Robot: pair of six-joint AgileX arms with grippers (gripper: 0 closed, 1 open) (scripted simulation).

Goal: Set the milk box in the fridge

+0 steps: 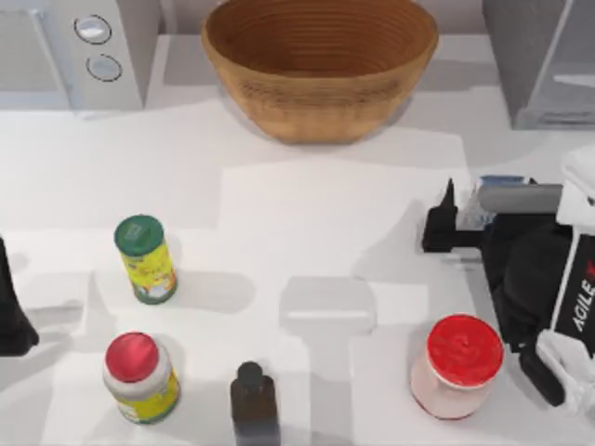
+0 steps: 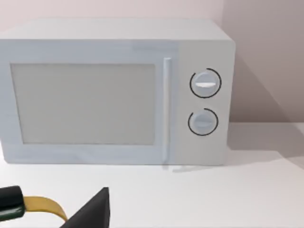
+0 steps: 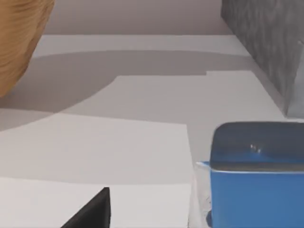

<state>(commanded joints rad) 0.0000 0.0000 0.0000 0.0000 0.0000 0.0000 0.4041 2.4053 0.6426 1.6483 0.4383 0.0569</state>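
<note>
The milk box (image 3: 256, 175), a blue carton with a grey top and whitish sides, stands on the table near the right side, and my right arm hides most of the milk box (image 1: 489, 182) from above. My right gripper (image 1: 465, 221) is open and low beside it. One black finger (image 3: 90, 211) is off to the carton's side and does not touch it. The fridge (image 1: 544, 65) is a grey box at the back right corner, just beyond the carton, and the fridge's (image 3: 266, 42) grey wall rises behind it. My left gripper (image 1: 11, 316) is parked open at the left edge.
A wicker basket (image 1: 321, 65) stands at the back centre and a white microwave (image 1: 74, 46) at the back left. A green-lidded jar (image 1: 144, 258), a red-lidded yellow jar (image 1: 139, 376) and a dark bottle (image 1: 253, 401) stand at front left. A red-lidded pinkish jar (image 1: 457, 364) sits close in front of my right arm.
</note>
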